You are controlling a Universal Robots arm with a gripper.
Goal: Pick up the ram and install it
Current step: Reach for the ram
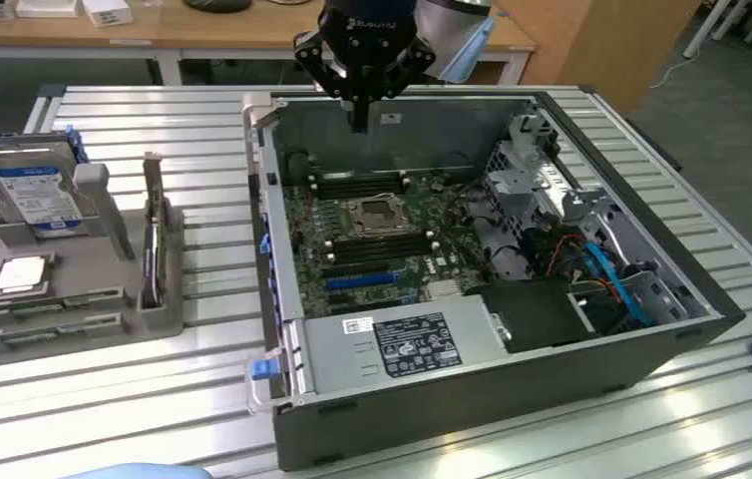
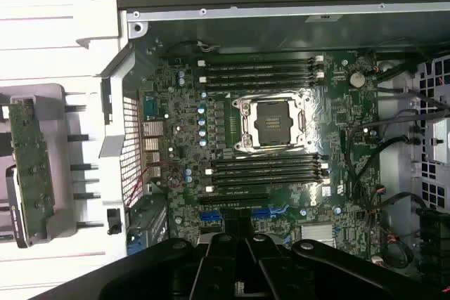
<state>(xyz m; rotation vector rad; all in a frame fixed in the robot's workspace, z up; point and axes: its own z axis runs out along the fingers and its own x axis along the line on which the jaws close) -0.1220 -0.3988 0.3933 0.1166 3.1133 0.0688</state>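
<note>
The ram (image 1: 153, 238) is a long thin green board standing on edge in a slot of the grey holder (image 1: 77, 299), to the exterior view's left of the open computer case (image 1: 483, 329). In the wrist view a larger card shows as a green strip beside the case wall. My gripper (image 1: 360, 118) hangs above the far end of the case, over the motherboard (image 1: 376, 235), well apart from the ram. Its black fingers (image 2: 223, 261) are shut with nothing between them. Dark memory slots (image 2: 260, 72) lie on both sides of the CPU socket (image 2: 273, 121).
On the same holder stand a silver hard drive (image 1: 33, 195) with a blue-white label and a small square CPU chip (image 1: 24, 274). Inside the case are a power supply (image 1: 410, 344), drive cages (image 1: 536, 170) and blue cables (image 1: 609, 284). A slatted metal table (image 1: 189, 399) carries everything.
</note>
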